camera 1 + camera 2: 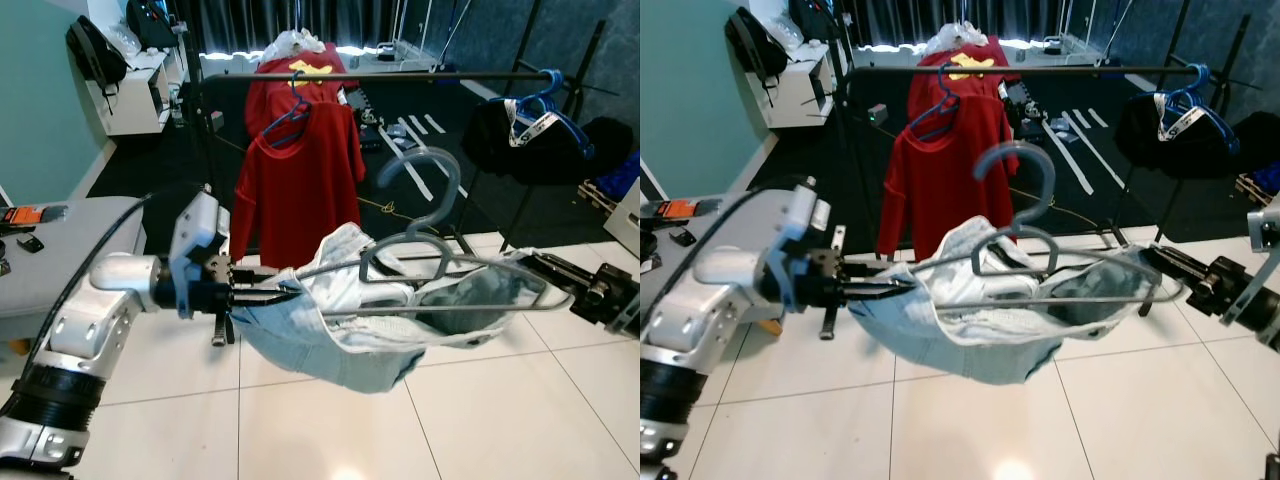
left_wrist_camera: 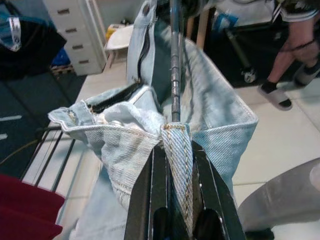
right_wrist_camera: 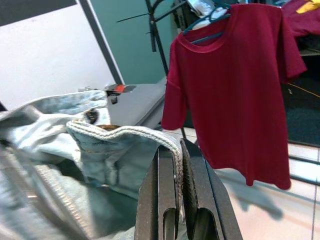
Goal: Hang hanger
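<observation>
The left gripper (image 1: pixel 285 296) pinches one end of the pale denim garment (image 1: pixel 340 330), the right gripper (image 1: pixel 540 266) clamps the other, stretching it between them above the tiled floor (image 1: pixel 480 420). The grey hanger (image 1: pixel 430 250) sits threaded through the denim, below the clothes rail (image 1: pixel 400 76).

Clothes rail (image 1: pixel 420 76), top of frame: left part taken by red T-shirt (image 1: pixel 300 180) on blue hanger (image 1: pixel 290 120); right end taken by blue hangers (image 1: pixel 550 105) over dark garment (image 1: pixel 520 140). Rail centre, between them: bare. Rack legs (image 1: pixel 470 215) stand below centre-right. White tiled floor (image 1: pixel 330 420), lower frame: open.
</observation>
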Robot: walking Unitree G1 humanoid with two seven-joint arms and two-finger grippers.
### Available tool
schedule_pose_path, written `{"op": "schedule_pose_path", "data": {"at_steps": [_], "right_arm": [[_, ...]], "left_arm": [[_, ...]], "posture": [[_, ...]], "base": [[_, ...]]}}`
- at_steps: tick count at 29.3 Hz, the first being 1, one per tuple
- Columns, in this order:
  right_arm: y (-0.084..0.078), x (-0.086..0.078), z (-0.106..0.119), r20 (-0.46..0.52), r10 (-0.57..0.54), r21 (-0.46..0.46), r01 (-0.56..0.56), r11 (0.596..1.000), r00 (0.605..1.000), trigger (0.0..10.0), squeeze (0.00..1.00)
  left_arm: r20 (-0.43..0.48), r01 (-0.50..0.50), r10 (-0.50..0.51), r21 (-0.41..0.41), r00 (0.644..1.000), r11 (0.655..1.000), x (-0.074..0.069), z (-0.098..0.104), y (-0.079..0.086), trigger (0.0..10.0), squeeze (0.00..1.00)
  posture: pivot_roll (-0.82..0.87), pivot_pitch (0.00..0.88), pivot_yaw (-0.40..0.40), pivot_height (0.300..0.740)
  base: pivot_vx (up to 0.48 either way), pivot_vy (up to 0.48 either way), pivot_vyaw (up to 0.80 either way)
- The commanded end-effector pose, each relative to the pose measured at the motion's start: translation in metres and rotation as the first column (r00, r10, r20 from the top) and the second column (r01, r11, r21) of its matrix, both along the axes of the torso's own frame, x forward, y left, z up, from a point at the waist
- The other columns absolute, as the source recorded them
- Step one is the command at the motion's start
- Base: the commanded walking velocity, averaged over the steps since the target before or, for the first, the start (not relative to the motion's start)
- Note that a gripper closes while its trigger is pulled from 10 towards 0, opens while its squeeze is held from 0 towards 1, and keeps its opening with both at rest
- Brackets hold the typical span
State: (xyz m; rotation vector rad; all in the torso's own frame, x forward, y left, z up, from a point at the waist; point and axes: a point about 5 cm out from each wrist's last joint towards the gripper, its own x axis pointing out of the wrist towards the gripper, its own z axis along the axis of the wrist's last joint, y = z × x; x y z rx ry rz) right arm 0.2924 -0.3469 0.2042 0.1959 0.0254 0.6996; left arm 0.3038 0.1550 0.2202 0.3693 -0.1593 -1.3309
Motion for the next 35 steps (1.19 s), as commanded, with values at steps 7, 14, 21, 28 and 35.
{"op": "schedule_pose_path", "data": {"at_steps": [7, 14, 21, 28, 35], "right_arm": [[0.016, 0.004, 0.01, 0.038, 0.095, 0.004, -0.095, 0.995, 0.995, 0.0, 0.0], [0.02, 0.007, 0.01, 0.045, 0.106, -0.008, -0.106, 0.994, 0.993, 0.0, 0.0], [0.016, 0.014, 0.008, 0.052, 0.003, -0.026, -0.002, 1.0, 0.999, 0.0, 0.0], [0.016, 0.018, 0.006, 0.051, -0.047, -0.019, 0.048, 0.999, 0.998, 0.0, 0.0], [0.003, 0.017, -0.008, -0.028, -0.183, -0.109, 0.179, 0.978, 0.983, 0.0, 0.0]], "left_arm": [[0.039, -0.079, 0.074, 0.162, 0.996, 0.984, 0.009, -0.014, 0.005, 0.0, 0.0], [0.034, -0.073, 0.067, 0.235, 0.997, 0.969, 0.007, -0.022, 0.004, 0.0, 0.0], [0.057, -0.071, 0.055, 0.336, 0.997, 0.939, 0.005, -0.032, 0.006, 0.0, 0.0], [0.087, -0.174, 0.154, 0.339, 0.984, 0.925, 0.011, -0.033, 0.013, 0.0, 0.0], [0.064, -0.259, 0.252, 0.317, 0.966, 0.913, 0.015, -0.022, 0.038, 0.0, 0.0]], "posture": [[-0.04, 0.0, -0.015, 0.74], [-0.04, 0.0, -0.015, 0.74], [-0.04, 0.0, -0.015, 0.74], [-0.03, 0.0, -0.017, 0.74], [-0.03, 0.0, -0.018, 0.74]], "base": [[0.0, 0.0, 0.0], [0.0, 0.0, 0.0], [0.0, 0.0, 0.0], [0.0, 0.0, 0.0], [0.0, 0.0, 0.0]]}}
